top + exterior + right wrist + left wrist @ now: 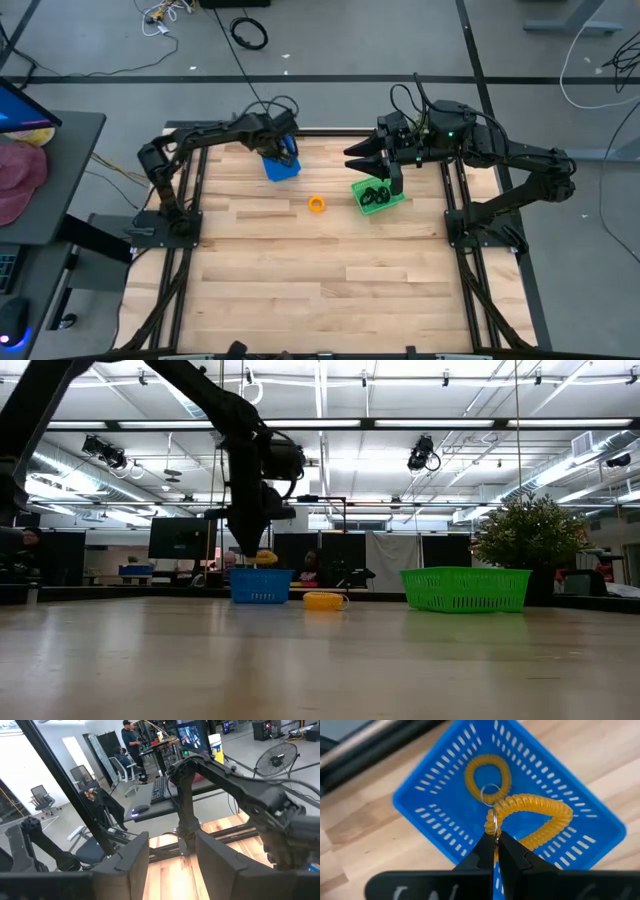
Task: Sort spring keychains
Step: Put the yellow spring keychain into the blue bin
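Left gripper pinched on orange keychain above blue bin.

One orange spring keychain hangs by its metal ring from the left end effector above a second lying flat in the blue bin. A third orange one lies on the bench; black ones fill the green bin.

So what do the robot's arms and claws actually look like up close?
Both arms are black and slim, built of jointed segments, with dark cables looping over the upper joints. The left gripper ends in two narrow black fingers tapering to points. The right gripper has two broad, flat dark fingers. A small green light glows on the right arm near its wrist.
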Controlling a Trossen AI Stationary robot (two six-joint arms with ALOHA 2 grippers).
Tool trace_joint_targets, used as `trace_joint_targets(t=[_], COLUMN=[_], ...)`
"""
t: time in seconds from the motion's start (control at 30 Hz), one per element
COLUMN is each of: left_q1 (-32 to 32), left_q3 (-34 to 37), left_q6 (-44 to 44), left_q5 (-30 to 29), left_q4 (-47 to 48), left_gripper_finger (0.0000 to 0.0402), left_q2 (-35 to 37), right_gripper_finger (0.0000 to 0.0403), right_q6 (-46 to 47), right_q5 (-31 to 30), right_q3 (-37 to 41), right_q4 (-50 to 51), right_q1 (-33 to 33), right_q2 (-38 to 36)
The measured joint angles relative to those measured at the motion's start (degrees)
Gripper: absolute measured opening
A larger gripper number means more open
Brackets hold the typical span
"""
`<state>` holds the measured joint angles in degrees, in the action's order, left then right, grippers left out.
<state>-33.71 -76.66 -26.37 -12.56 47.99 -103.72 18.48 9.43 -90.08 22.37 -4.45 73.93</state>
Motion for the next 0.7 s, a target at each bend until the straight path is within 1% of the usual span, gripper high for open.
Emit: trace_joint_targets(t=[0.27, 0.7], left_q1=[2.19, 2.88], left_q3=[0.02, 0.04], left_q6=[-0.95, -1.42], left_q5=[1.26, 1.29], left_q4=[-0.8, 1.17], left_gripper_finger=[0.0009, 0.0009], left_q2=[-3.05, -3.1], right_gripper_finger=[0.0164, 0.0164], right_q6=[0.07, 0.18], right_q5=[0.0, 0.0], right_q3=[0.0, 0.0], right_q4=[0.0, 0.0], right_q1=[0.0, 0.0], right_q2=[0.0, 0.0])
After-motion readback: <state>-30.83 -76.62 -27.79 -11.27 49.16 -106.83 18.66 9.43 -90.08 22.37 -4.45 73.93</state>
